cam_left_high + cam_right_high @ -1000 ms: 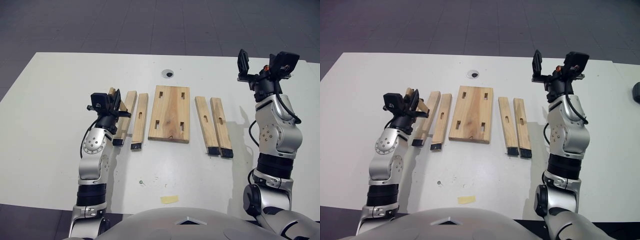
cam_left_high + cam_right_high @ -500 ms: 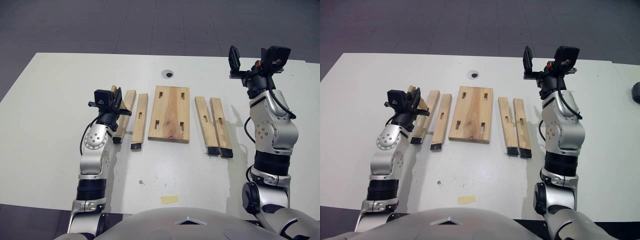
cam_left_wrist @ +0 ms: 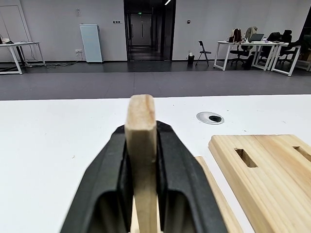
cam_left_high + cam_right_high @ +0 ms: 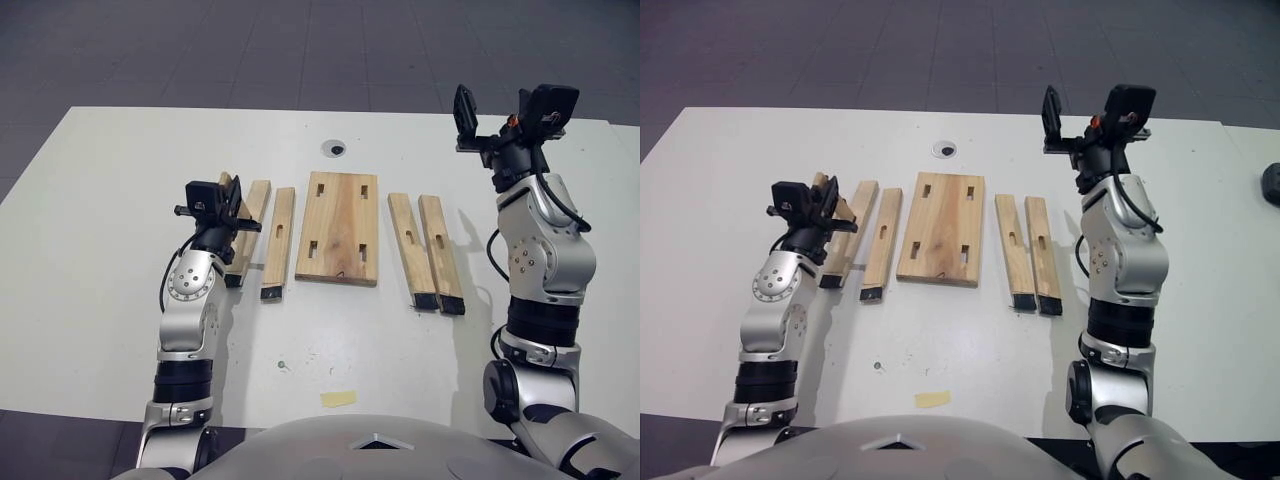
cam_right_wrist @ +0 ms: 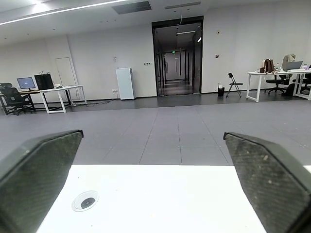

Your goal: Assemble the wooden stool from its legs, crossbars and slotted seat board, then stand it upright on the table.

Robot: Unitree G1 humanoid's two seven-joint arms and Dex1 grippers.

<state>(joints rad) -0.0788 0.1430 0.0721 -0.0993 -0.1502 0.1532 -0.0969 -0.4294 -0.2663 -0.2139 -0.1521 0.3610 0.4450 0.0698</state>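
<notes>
White table [image 4: 120, 160] in an open office hall, serving as work surface. Note left gripper [image 4: 228, 200] clamped tight on a wooden crossbar [image 3: 141, 111], fingers flat against both faces, nothing else in hold. Note seat board [image 4: 340, 228] lying flat to the inner side of that gripper, with a left pair of legs [image 4: 279, 243] between, the nearer one just beside the gripper. Record right gripper [image 4: 503, 108] raised above the table, spread wide, holding nothing, with a right pair of legs [image 4: 426, 250] lower down and inward, well apart from it. Against a second ago, find right gripper shifted inward toward the board side, and left gripper edged slightly forward with its crossbar. Judge assembly not begun, with no part seated in any slot. Judge right arm to be idling, not yet reaching for a leg.
</notes>
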